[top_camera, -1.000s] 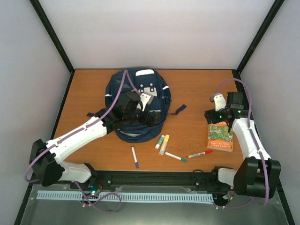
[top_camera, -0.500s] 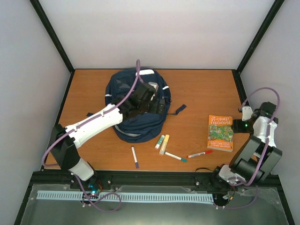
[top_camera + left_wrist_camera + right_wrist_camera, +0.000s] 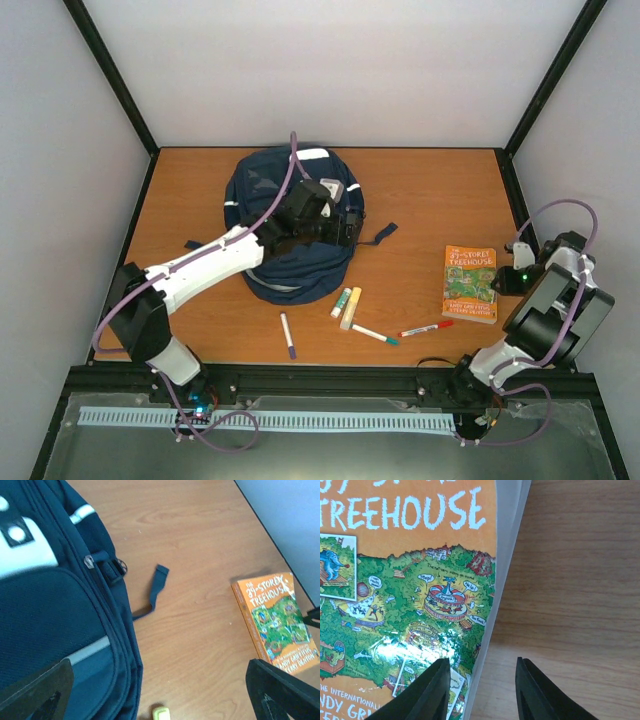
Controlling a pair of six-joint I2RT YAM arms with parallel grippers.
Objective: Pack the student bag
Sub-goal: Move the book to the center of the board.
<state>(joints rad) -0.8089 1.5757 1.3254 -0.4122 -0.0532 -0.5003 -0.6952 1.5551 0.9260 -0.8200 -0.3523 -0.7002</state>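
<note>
Navy student bag (image 3: 255, 190) lies flat on desk (image 3: 430, 190), left of middle, toward far edge. We see left jaws hovering over bag's front, spread wide, holding nothing. Right jaws sit low near desk's right edge, partly parted, straddling right edge of orange book (image 3: 470, 284), nothing clamped. Purple-tipped marker (image 3: 288, 335) lies between bag and front edge.

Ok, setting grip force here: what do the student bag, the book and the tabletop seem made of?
Student bag: woven navy fabric, matte; weave and stitched seams show. Book: paperback, glossy printed cover; glare on it, pale page edges. Tabletop: wood grain, satin; possibly laminate.
</note>
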